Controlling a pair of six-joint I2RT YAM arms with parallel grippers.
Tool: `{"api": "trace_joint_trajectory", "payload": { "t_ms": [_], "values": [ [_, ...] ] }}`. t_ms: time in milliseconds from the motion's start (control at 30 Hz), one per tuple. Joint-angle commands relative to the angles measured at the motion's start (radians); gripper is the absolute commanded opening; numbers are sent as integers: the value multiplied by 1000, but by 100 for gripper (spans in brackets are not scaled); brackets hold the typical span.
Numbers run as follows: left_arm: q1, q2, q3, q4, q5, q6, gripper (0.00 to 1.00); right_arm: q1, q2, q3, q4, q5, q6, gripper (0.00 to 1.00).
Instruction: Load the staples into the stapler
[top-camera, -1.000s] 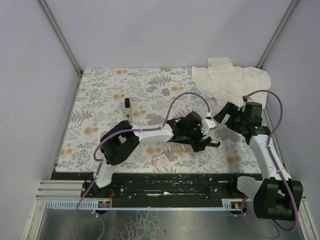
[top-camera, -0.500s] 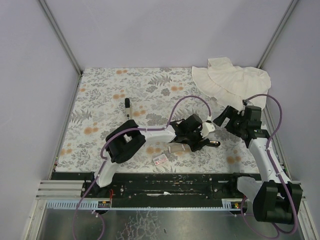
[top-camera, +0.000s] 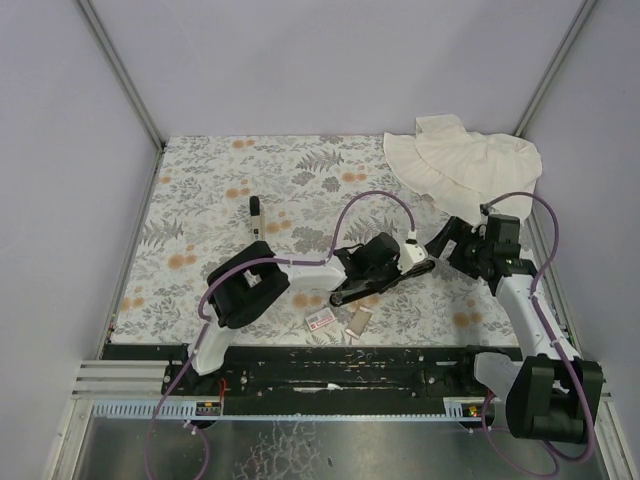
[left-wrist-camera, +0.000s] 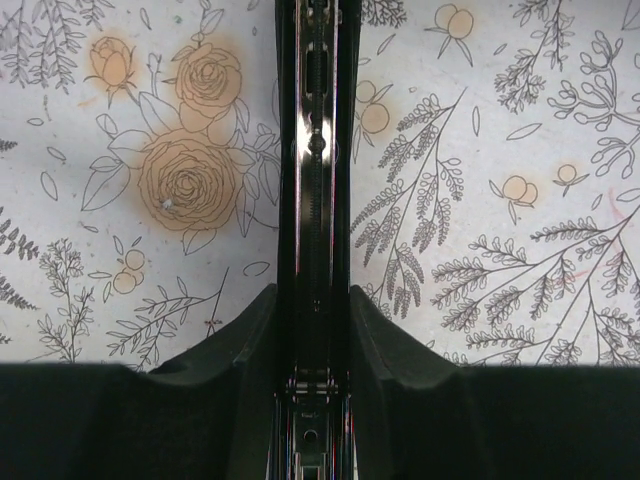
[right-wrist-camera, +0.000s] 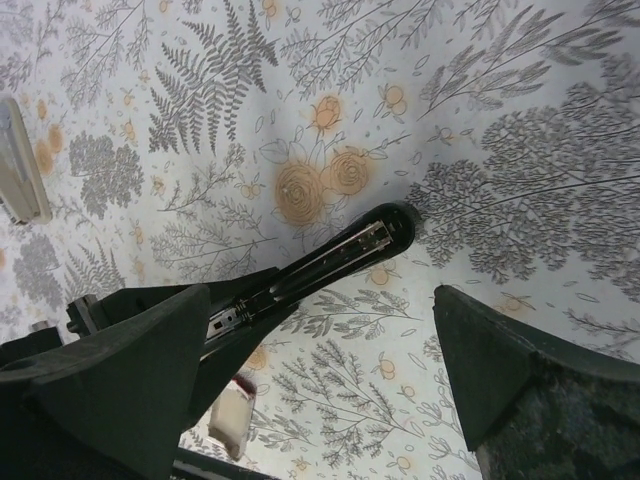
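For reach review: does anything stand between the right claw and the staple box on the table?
Yes. The stapler, clamped in the left claw, lies across the direct line from the open right claw to the staple box.

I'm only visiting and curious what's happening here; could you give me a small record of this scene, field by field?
Surface: floral-patterned tablecloth
Left arm: jaws shut on long black metal stapler
Right arm: jaws open, hovering by stapler's tip
Staple box: small white cardboard box with pink-red label, near edge, apart from stapler
Beside box: small pale cardboard piece
Far right: cream pleated cloth
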Motion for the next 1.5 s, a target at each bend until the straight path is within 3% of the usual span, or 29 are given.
{"api": "trace_joint_trajectory", "payload": {
  "t_ms": [0, 100, 300, 700, 800, 900, 933, 1000, 1067, 1133, 1233, 1467],
  "values": [
    [-1, -43, -67, 97, -85, -41, 9, -4, 46, -37, 59, -151, 2, 99],
    [-1, -77, -112, 150, -98, -82, 0, -4, 104, -57, 117, -252, 19, 99],
    [-1, -177, -212, 279, -81, -167, 0, -4, 186, -102, 263, -366, 97, 99],
    [-1, -240, -253, 355, -23, -244, 0, -4, 347, -98, 425, -486, 123, 99],
    [-1, -245, -260, 376, -6, -261, 0, -4, 375, -104, 498, -547, 153, 91],
    [-1, -244, -261, 378, 1, -276, 0, -4, 381, -108, 555, -579, 180, 63],
    [-1, -244, -262, 375, -4, -279, 2, -4, 380, -107, 567, -583, 184, 52],
    [1, -241, -267, 359, -19, -285, 23, -4, 372, -103, 572, -582, 182, 32],
    [3, -243, -279, 342, -47, -288, 51, -4, 363, -90, 555, -569, 162, 23],
    [4, -251, -300, 318, -90, -285, 68, -4, 353, -74, 529, -555, 138, 15],
    [4, -273, -349, 287, -132, -280, 73, -4, 339, -44, 490, -534, 100, 12],
    [3, -366, -481, 221, -162, -293, 73, -4, 299, 35, 352, -454, -16, 14]
  ]
}}
